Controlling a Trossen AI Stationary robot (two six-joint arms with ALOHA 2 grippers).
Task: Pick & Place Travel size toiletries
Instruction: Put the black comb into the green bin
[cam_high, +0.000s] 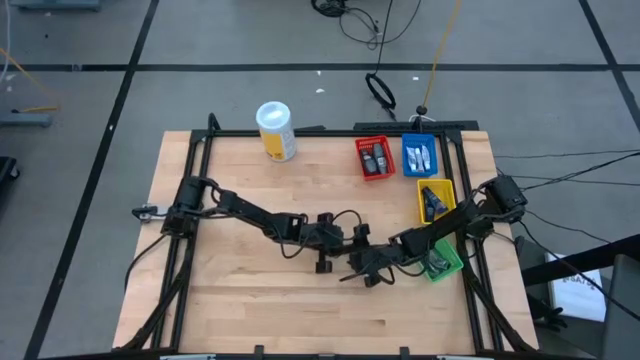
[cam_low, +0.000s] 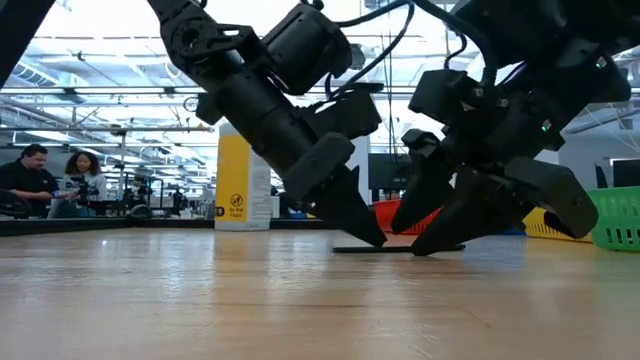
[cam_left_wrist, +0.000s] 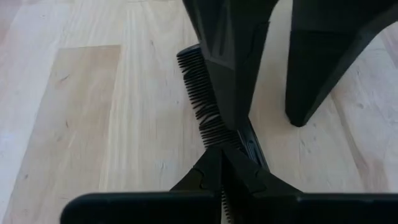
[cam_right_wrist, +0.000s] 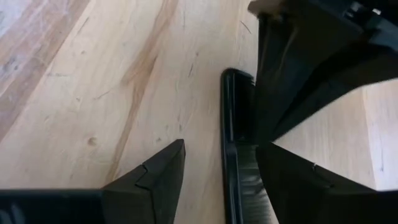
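**Two grippers crowd one flat black comb**

Both arms meet mid-table over a black comb (cam_right_wrist: 235, 137) lying flat on the wood. The left gripper (cam_left_wrist: 222, 158) looks pressed together on the comb's toothed edge, though the low view is too crowded to be sure. The right gripper (cam_right_wrist: 219, 163) is spread, straddling the comb. Better that one arm backs off before lifting toward the bins (cam_high: 436, 189).

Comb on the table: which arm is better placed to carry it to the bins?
Probably right. The right gripper is open astride the comb, and the bins stand on that arm's side. The left gripper pinches the comb's end but would reach farther.
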